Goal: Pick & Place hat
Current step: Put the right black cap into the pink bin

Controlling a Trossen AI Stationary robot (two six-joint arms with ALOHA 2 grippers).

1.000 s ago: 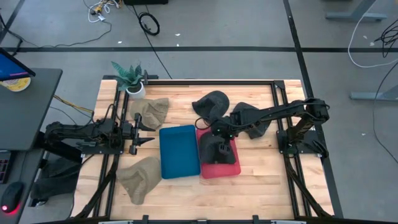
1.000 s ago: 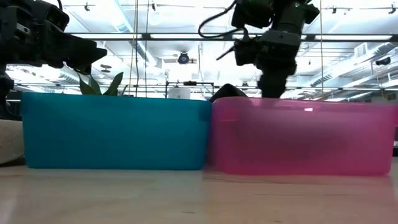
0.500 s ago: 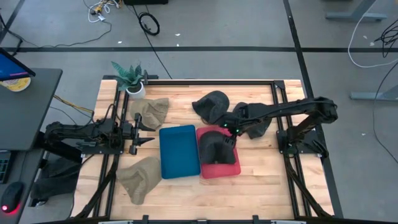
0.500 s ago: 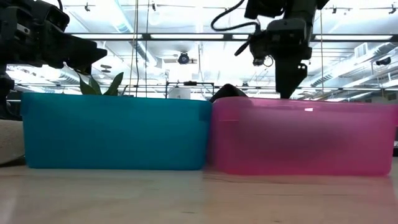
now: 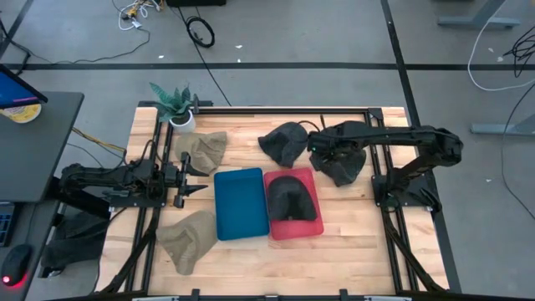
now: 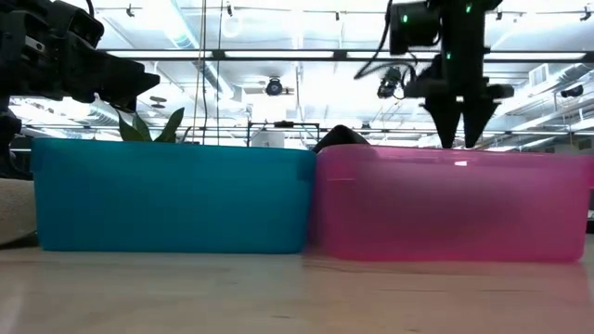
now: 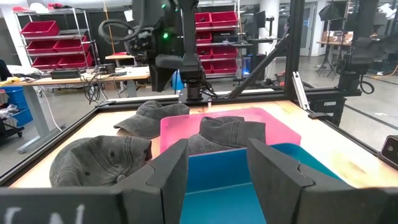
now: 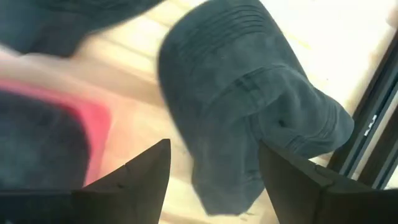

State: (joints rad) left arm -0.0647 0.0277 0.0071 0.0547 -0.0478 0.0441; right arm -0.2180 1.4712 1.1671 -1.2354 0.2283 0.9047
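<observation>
A dark hat point(image 5: 292, 199) lies in the pink bin point(image 5: 294, 227); the left wrist view shows this hat point(image 7: 230, 129) above the bin's wall. Two more dark hats rest on the table behind the bin, one point(image 5: 282, 142) on the far side and one point(image 5: 344, 164) toward the right. My right gripper point(image 5: 315, 150) hangs open over the right-hand one, fingers pointing down point(image 6: 461, 125), and in its wrist view the right-hand hat point(image 8: 249, 106) lies past the open gripper point(image 8: 211, 158). My left gripper point(image 5: 197, 177) waits open at the table's left, level with the blue bin point(image 5: 241, 203).
Two tan hats lie on the left side, one point(image 5: 202, 150) near the potted plant point(image 5: 175, 107) and one point(image 5: 189, 238) by the near edge. The black frame rail point(image 5: 374, 159) runs along the right side beside the right arm. Bare wood shows at the near right.
My right gripper has risen from the pink bin and moved toward the table's far edge and right, turning as it went; it now hangs over the dark hat at the right. The dark hat stays in the pink bin.
</observation>
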